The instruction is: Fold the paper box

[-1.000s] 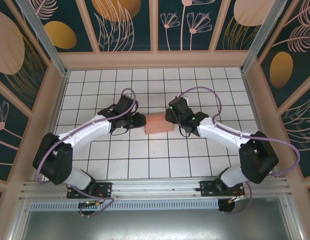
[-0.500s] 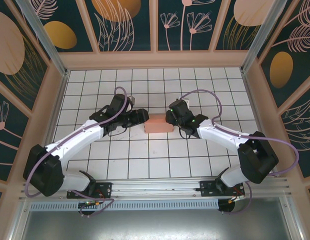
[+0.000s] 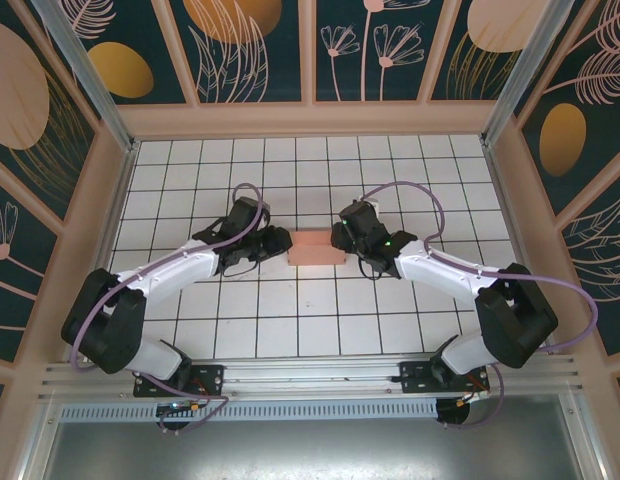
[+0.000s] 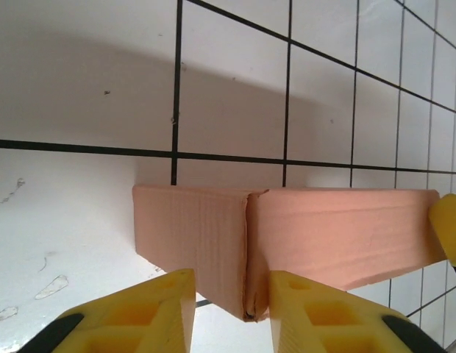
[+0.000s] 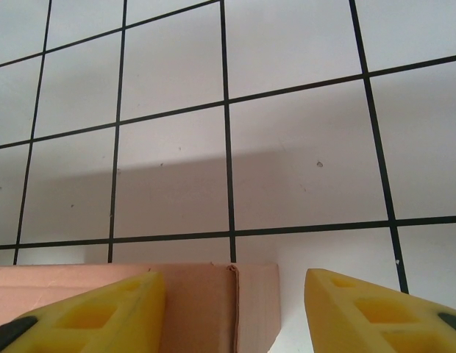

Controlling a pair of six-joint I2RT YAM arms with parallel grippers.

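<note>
Box (image 3: 318, 247) sits mid-frame on counter (image 3: 290, 320). Right claw (image 5: 234, 283) is spread astride its end. Left claw (image 4: 232, 287) is narrow at the corner; we cannot tell if it grips. Risk we see: uneven pushing skids or crushes the card.

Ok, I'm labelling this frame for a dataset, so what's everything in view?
box: one, salmon-pink, mid-table between the grippers
table: one, white tiles with black lines, under everything
wall panels: several, dark teal with floral prints, wood-framed, around the table
rail: one, silver, near edge
cables: two, purple, along the arms
arms: two, white and black, reaching from the near edge toward the box
left gripper: yellow fingers, at the box's left end
right gripper: yellow fingers apart, at the box's right end
</note>
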